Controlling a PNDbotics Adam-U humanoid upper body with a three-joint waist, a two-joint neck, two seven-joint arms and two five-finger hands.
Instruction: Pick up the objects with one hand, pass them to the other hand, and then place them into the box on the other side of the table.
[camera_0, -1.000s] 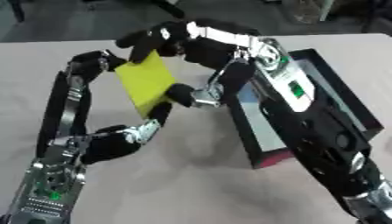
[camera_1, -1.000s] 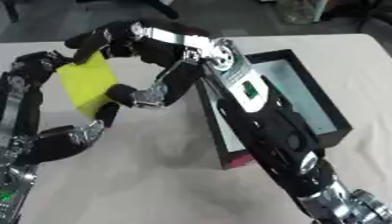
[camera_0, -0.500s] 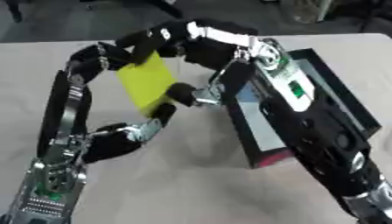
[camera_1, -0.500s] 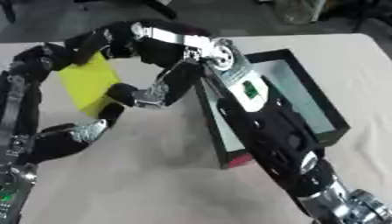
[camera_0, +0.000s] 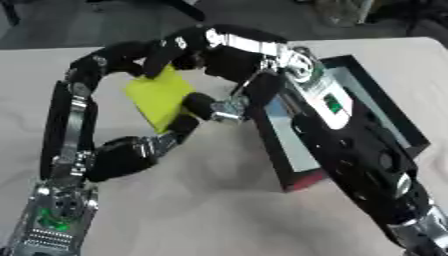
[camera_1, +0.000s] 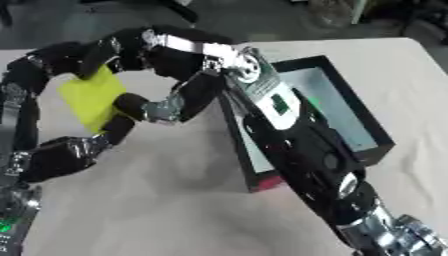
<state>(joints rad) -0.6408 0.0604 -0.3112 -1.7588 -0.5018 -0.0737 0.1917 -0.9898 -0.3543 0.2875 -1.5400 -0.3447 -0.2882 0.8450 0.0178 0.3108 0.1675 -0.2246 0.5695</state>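
Observation:
A yellow block is held tilted above the table, left of centre. My left hand (camera_0: 206, 106) pinches its lower right edge. My right hand (camera_0: 171, 50) reaches across from the right and sits on its top edge, with dark fingers curled over the upper corner. The black box (camera_1: 297, 61) with a pale blue inside and a red near end lies on the right side of the table. My right forearm passes over the box's left wall and hides part of it.
The table (camera_0: 219, 215) has a beige cloth. Its far edge runs along the top of the views, with dark floor beyond. A long finger of my left hand stands high just left of the yellow object.
My right hand's spread fingers are still curled over the yellow object's top edge. The left hand still holds the lower edge. The object has barely shifted.

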